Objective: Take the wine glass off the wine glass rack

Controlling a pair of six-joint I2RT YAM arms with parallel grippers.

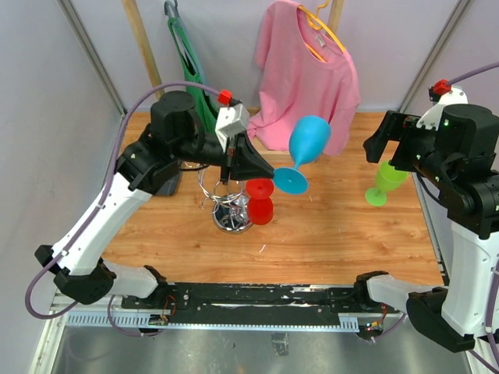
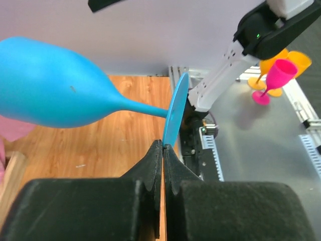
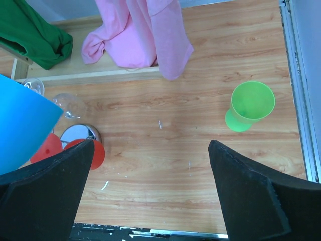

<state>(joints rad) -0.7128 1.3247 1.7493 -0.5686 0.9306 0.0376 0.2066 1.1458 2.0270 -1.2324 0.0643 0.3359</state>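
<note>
My left gripper [image 1: 269, 171] is shut on the rim of the round foot of a blue wine glass [image 1: 310, 139]. It holds the glass tilted in the air, up and to the right of the wine glass rack [image 1: 231, 209]. The rack is a chrome wire stand with a round shiny base. In the left wrist view the fingertips [image 2: 158, 150] pinch the foot's edge and the blue glass [image 2: 55, 85] points left. A red wine glass [image 1: 260, 201] is beside the rack. My right gripper [image 3: 150, 144] is open and empty above the table, left of a green glass [image 3: 251, 103].
The green glass [image 1: 386, 183] stands at the right of the table. A pink shirt [image 1: 304, 70] and a green cloth [image 1: 191, 62] hang at the back. Clear glasses [image 3: 67, 105] lie near the rack base [image 3: 77, 134]. Pink and orange glasses [image 2: 273, 80] stand off the table.
</note>
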